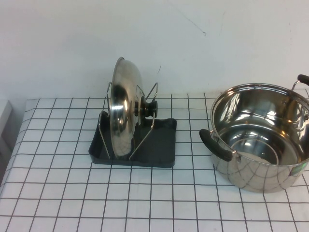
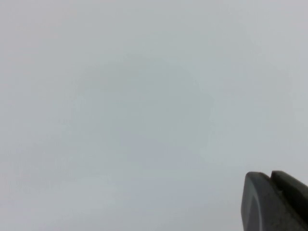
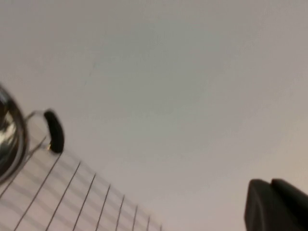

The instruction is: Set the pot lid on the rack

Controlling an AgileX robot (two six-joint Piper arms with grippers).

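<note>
The pot lid (image 1: 123, 108) stands on edge in the rack (image 1: 161, 145) at frame centre, the pot (image 1: 260, 137) well apart at right, open checked table (image 1: 72, 203) in front; left gripper (image 2: 276, 202) and right gripper (image 3: 276, 204), both closed and empty, show only in their wrist views' lower right corners.

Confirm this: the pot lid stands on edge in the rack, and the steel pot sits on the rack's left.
Wrong side. In the high view the steel pot sits to the right of the rack. The pot lid does stand on edge in it. Neither pincer shows there; both are shut: left pincer, right pincer.
</note>
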